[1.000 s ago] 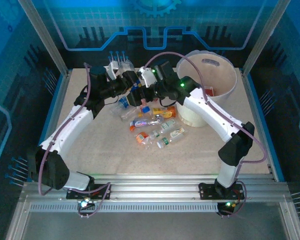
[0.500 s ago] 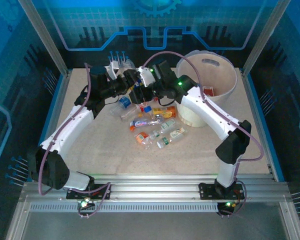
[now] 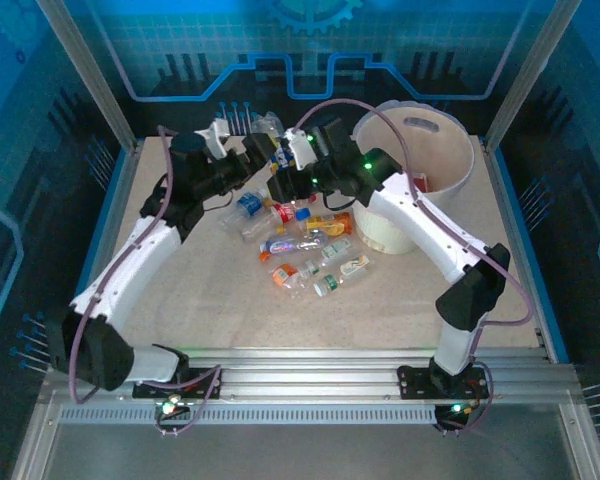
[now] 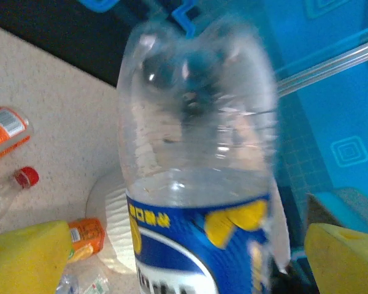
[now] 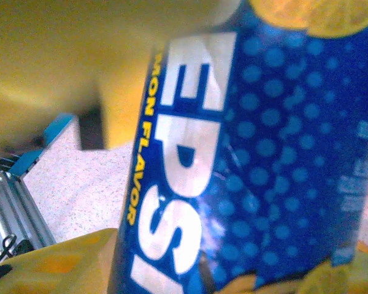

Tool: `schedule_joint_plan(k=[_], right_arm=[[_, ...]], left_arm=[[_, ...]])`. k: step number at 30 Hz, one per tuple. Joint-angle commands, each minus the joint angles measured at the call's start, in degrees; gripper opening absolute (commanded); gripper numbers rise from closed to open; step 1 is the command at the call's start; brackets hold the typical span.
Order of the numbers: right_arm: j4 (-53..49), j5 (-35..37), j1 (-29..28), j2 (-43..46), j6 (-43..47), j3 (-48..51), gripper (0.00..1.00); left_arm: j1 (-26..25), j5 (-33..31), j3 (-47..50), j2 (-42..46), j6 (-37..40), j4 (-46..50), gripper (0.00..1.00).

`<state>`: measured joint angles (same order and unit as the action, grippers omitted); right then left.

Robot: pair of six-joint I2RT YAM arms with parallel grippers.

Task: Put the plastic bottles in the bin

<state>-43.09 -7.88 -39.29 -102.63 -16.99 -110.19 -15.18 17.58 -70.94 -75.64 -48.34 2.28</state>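
While the blue-label bottle (image 4: 196,159) is up off the table (image 3: 200,290) between both hands, we read this as a mid-air handover

left hand (image 4: 184,260): fingers wide, with a gap to the bottle on either side, so no grip there

right hand (image 5: 172,153): fingers pressed on the blue label from both sides, and we judge it is carrying the bottle

The bin (image 3: 460,185) stands just to the right of the right hand, with its top open

Progress: something orange-red lies inside the bin. It looks like one bottle, and we can't tell more than that. The pile of bottles (image 3: 310,250) lies loose on the table, below both hands and nearer than them, and it looks like most of the lot

We'd call it early days: this bottle needs to go right over the rim and be let go, and then the whole pile is left
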Motion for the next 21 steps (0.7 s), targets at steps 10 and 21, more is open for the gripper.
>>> schedule_joint_plan(k=[10,21], right_arm=[[-7.75,10.41,6.39,11.18,1.59,-0.08,0.47],[-12.02,11.31,22.27,16.65,3.45,-1.36,0.47]], left_arm=[[0.33,-22.62,7.52,16.98,10.65,2.82,0.99],[0.85,-26.92,9.06,17.69,12.3,5.91,0.99]])
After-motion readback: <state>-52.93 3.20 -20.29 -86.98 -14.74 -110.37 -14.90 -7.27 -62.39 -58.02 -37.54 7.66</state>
